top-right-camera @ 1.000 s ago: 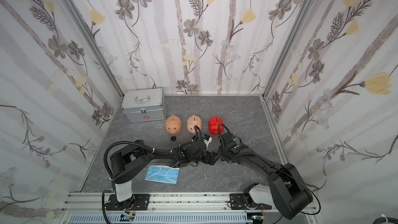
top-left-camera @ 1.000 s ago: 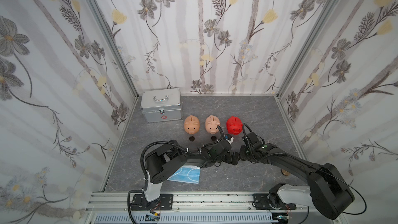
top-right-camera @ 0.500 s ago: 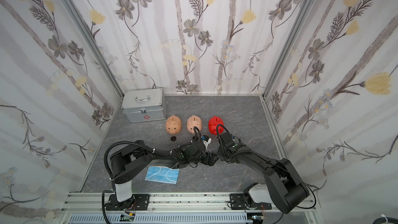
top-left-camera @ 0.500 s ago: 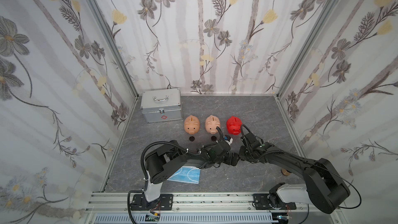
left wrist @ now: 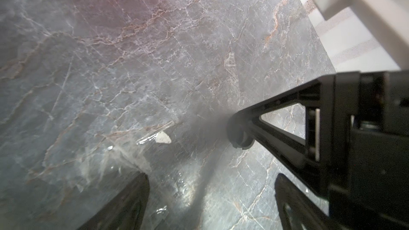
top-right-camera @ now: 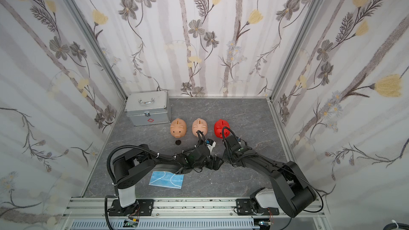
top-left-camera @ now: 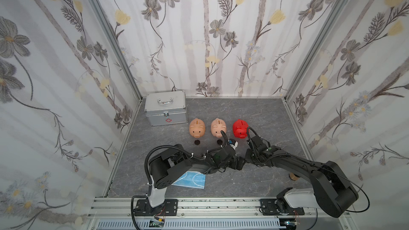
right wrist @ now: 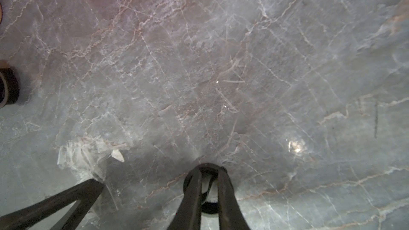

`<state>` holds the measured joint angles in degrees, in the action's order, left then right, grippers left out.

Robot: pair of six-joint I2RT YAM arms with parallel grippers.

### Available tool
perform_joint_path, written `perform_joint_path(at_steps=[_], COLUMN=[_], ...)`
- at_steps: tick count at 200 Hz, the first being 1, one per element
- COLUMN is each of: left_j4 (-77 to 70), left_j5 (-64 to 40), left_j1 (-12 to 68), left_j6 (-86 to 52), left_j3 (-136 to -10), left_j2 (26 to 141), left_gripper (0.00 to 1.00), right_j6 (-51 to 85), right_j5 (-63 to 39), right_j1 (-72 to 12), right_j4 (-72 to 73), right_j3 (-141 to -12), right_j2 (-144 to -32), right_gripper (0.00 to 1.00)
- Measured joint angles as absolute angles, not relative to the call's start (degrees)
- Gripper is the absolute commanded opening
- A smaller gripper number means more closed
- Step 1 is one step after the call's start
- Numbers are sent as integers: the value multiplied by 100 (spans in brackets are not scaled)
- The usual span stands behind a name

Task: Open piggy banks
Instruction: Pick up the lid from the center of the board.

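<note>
Left peach pig [top-left-camera: 197, 127], middle peach pig [top-left-camera: 218, 127], red pig [top-left-camera: 240, 128]: one row on the table [top-left-camera: 265, 116], upright, unmoved; long axes front-to-back, snouts toward the arms; left gripper [left wrist: 211, 175]: jaws apart, empty, slightly narrowed; right gripper [right wrist: 208, 180]: clamped on black plug [right wrist: 208, 209], clear of red pig; presumably all three now open.

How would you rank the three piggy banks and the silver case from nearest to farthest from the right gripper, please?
From the right gripper, in a top view:
1. Red piggy bank, right end of the row.
2. Middle peach piggy bank, row's centre.
3. Left peach piggy bank, nearest the case.
4. Silver case, back left corner.
</note>
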<state>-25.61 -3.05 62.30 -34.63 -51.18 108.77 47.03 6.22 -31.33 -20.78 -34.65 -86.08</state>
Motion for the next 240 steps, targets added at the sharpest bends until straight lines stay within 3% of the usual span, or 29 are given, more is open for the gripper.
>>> perform_joint_path(at_steps=[240], left_j4=[-3131], left_j5=[-270], left_j1=[6208], left_j6=[-3540], left_j3=[-4582], left_j2=[10687], left_gripper=[90], right_j6=[4574], right_j5=[464], right_j1=[-3374], right_j4=[-2257], right_j3=[-3564], right_j2=[-8823], right_gripper=[14])
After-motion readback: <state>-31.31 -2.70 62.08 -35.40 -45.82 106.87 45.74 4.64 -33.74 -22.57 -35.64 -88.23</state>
